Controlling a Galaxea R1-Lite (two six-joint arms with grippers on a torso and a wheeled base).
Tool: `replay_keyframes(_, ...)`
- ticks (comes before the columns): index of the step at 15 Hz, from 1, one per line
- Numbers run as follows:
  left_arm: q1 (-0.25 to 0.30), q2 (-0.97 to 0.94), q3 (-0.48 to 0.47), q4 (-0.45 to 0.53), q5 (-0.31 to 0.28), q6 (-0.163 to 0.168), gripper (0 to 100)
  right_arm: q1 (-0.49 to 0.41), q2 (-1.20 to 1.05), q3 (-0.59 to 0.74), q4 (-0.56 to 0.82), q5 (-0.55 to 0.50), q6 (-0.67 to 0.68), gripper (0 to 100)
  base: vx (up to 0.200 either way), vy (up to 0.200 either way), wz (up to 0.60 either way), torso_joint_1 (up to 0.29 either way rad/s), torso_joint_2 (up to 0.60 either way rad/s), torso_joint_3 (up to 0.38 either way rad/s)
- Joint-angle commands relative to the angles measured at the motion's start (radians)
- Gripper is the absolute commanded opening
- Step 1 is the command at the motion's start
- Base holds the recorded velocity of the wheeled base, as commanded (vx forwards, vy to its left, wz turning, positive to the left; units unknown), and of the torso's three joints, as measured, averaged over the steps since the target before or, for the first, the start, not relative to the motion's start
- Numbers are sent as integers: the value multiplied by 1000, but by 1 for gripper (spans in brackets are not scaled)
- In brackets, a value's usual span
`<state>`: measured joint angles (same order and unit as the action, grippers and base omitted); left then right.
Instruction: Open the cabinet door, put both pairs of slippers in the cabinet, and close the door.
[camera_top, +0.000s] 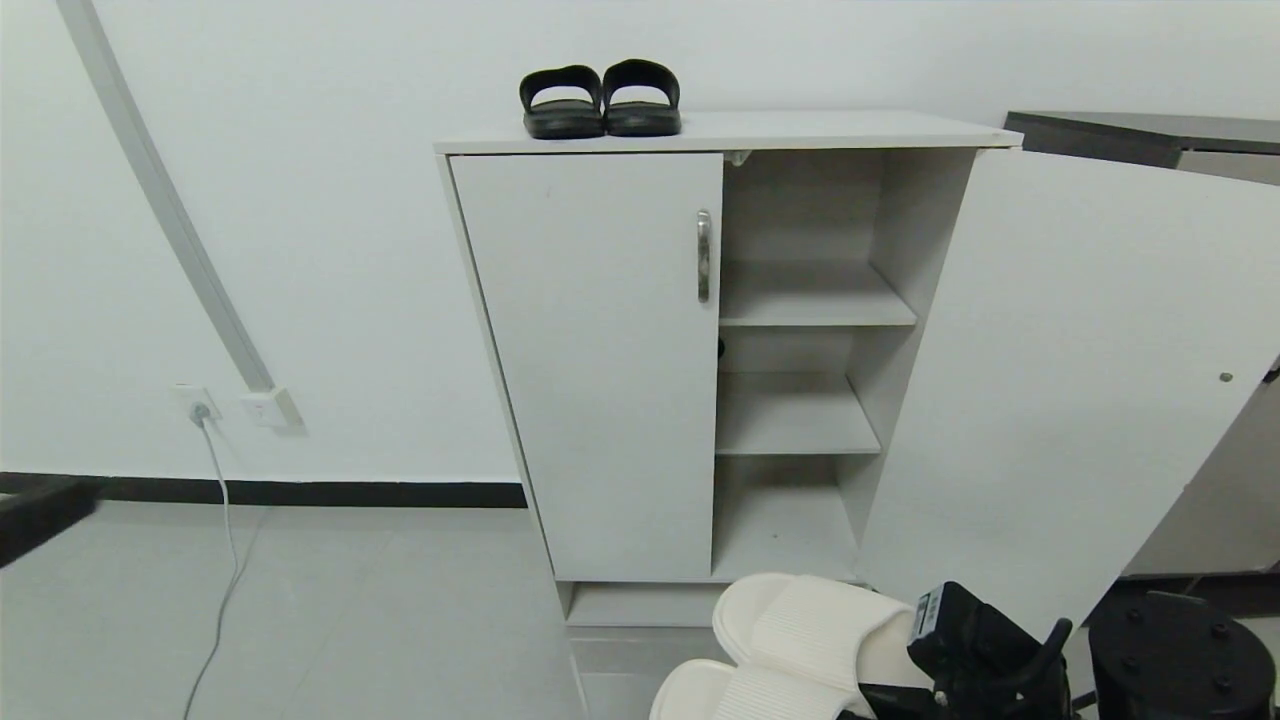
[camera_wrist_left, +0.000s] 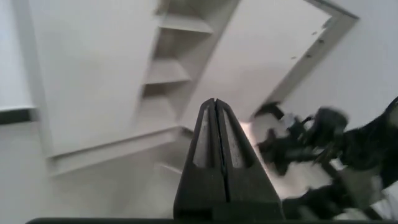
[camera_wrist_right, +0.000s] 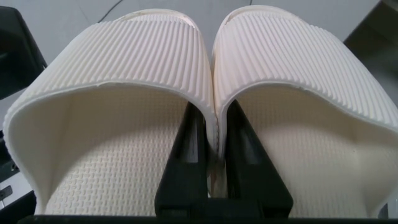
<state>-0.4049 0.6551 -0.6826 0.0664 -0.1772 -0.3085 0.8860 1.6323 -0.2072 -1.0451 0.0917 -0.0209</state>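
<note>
Closest to me are the white slippers (camera_wrist_right: 124, 93) — the pair lies side by side in my right claw (camera_wrist_right: 214, 134), and its two black fingers (camera_wrist_right: 186, 149) pinch the inner edges of the straps together. From the head camera this pair hangs low in front of the cabinet (camera_top: 700, 130), just before its bottom compartment and not yet inside.

My left claw (camera_wrist_left: 216, 124) is clenched on nothing. Its tips are pressed together as it hangs in the air, facing the cabinet's open side.

The right door (camera_top: 1080, 380) is swung wide open. The left door (camera_top: 590, 370) is closed, with its metal handle (camera_top: 703, 255) upright at the inner edge. Behind the open door two shelves (camera_top: 815, 300) show above the bottom compartment.

The black slippers (camera_top: 600, 100) sit as a pair on the cabinet's top, toward its left end — touching each other.
</note>
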Motion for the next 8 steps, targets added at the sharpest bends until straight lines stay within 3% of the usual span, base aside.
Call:
replay_keyframes(1, 159, -404, 156, 205, 70, 88, 0, -5, 3, 0, 0, 0, -1, 0, 0, 0, 0, 0, 0, 0)
replay_keyframes(2, 172, -453, 159, 243, 79, 88, 0, -7, 3, 0, 0, 0, -1, 0, 0, 0, 0, 0, 0, 0)
replay_keyframes(3, 218, -519, 193, 302, 91, 88, 0, -7, 3, 0, -1, 0, -1, 0, 0, 0, 0, 0, 0, 0)
replay_keyframes(5, 276, -563, 281, 303, 140, 106, 0, -7, 0, 0, -1, 0, -1, 0, 0, 0, 0, 0, 0, 0)
replay_keyframes(6, 278, -563, 331, 302, 262, 151, 0, -7, 0, 2, 0, 0, -1, 0, 0, 0, 0, 0, 0, 0)
replay_keyframes(7, 279, -565, 359, 296, 311, 177, 0, -7, 0, 2, -1, 0, -1, 0, 0, 0, 0, 0, 0, 0)
replay_keyframes(8, 279, -565, 448, 220, 344, 213, 0, -7, 3, 0, 0, 2, -1, 0, 0, 0, 0, 0, 0, 0)
